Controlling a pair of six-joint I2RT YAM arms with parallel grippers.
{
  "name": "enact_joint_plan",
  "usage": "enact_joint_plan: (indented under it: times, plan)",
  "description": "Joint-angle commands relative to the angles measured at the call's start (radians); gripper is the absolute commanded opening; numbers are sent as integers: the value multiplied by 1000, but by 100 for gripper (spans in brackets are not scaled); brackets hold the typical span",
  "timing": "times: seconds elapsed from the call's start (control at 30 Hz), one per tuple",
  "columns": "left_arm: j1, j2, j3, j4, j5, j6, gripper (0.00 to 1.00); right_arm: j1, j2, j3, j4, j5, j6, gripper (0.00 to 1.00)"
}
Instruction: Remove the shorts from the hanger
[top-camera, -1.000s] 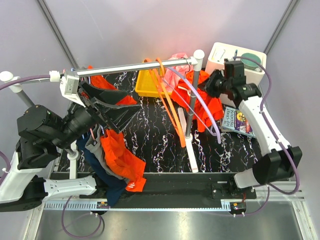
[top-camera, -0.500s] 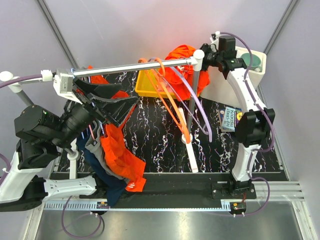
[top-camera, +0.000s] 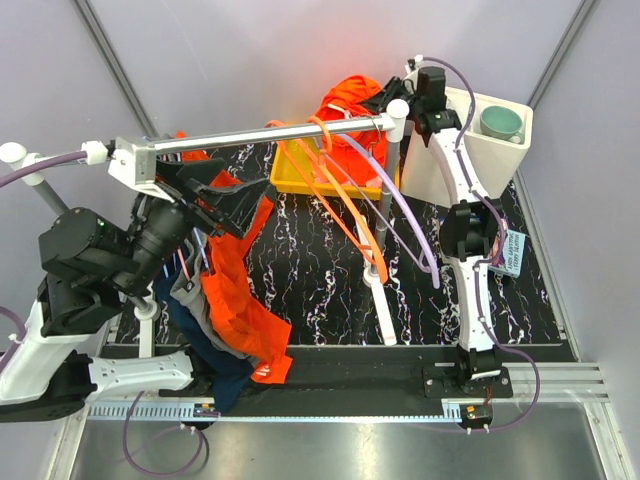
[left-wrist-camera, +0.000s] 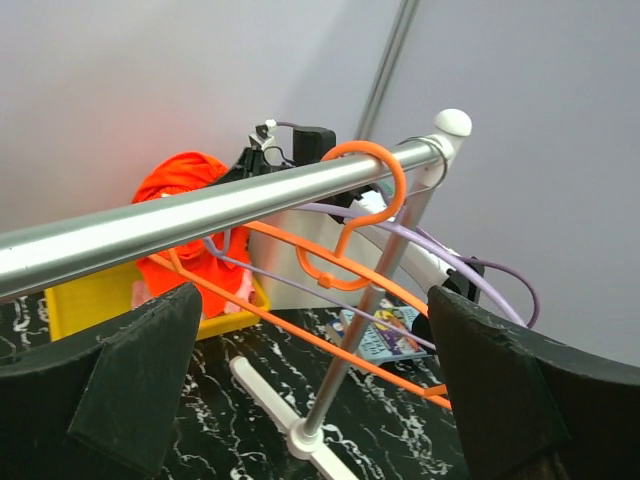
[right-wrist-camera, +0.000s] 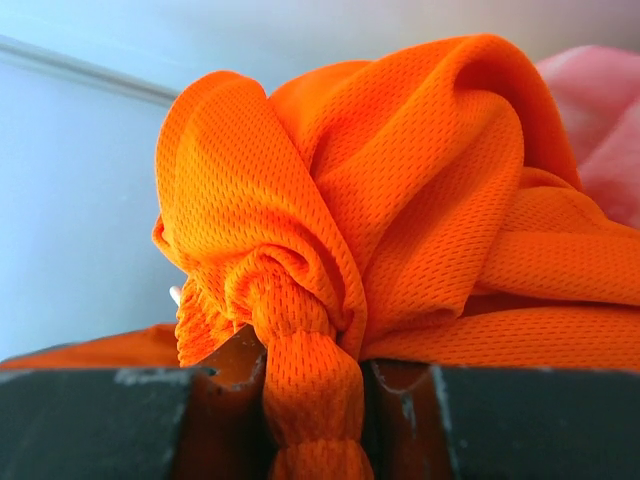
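My right gripper (top-camera: 392, 100) is shut on a bunched fold of the bright orange shorts (top-camera: 350, 98) and holds them behind and below the right end of the steel rail (top-camera: 260, 136), above the yellow bin. In the right wrist view the orange mesh (right-wrist-camera: 400, 170) is pinched between the jaws of that gripper (right-wrist-camera: 315, 385), with pink cloth (right-wrist-camera: 605, 110) behind it. A bare orange hanger (top-camera: 340, 190) hangs from the rail, also seen in the left wrist view (left-wrist-camera: 350, 215). My left gripper (top-camera: 215, 192) is open and empty under the rail's left part (left-wrist-camera: 320, 400).
A yellow bin (top-camera: 296, 172) sits behind the rack. A white box with a green cup (top-camera: 498, 125) stands at the back right, and a book (top-camera: 511, 252) lies below it. Orange, grey and navy clothes (top-camera: 232, 310) hang at the left. The rack's post and white foot (top-camera: 384, 305) stand mid-table.
My right arm has swung back and to the left, carrying the orange shorts from beside the rack post to over the yellow bin. The left gripper has barely shifted.
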Motion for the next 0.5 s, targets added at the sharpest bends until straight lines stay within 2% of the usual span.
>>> enact_joint_plan:
  times: [0.0, 0.03, 0.13, 0.23, 0.33, 0.43, 0.47]
  plan:
    - [-4, 39, 29, -3, -53, 101, 99, 35, 12, 46, -17, 110, -112, 0]
    - [-5, 43, 39, -5, -55, 113, 99, 60, 15, 43, -44, 148, -191, 0]
    - [-4, 63, 60, -6, -78, 166, 99, 107, 5, 0, -118, 393, -294, 5]
    - [-4, 75, 78, -9, -87, 206, 99, 117, 12, -41, -129, 487, -302, 9]
    - [-4, 77, 85, -15, -75, 215, 99, 121, 48, -15, -164, 501, -309, 14]
    - [-5, 65, 79, -15, -67, 212, 99, 130, 51, 3, -170, 519, -333, 38]
    - [-4, 63, 77, -14, -66, 207, 99, 133, 49, 6, -173, 526, -347, 52]
